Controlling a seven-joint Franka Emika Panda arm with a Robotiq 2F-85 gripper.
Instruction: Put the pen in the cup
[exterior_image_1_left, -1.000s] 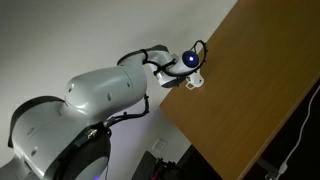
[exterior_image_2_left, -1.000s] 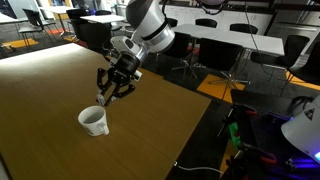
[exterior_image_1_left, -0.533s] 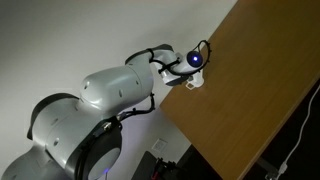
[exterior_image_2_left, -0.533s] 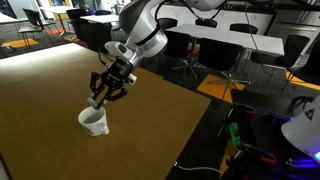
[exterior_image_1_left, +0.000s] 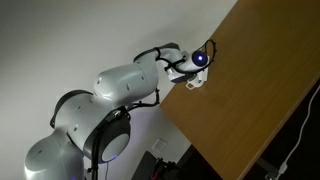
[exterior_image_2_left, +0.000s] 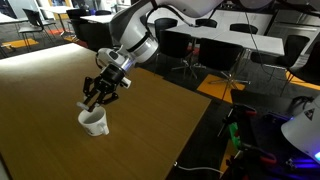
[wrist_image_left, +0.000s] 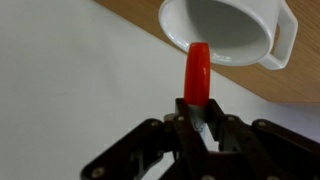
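Tool (wrist_image_left: 200, 118) pinching pen (wrist_image_left: 197, 72) over cup (wrist_image_left: 215, 55); centre tip over mouth, lower slightly, then let go.

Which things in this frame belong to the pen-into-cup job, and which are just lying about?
Part of the job:
- the pen, clamped in the gripper
- the cup, just below the gripper

Just there:
- the wooden table, which only supports the cup
- black office chairs behind the table
- a white cable off the table's edge
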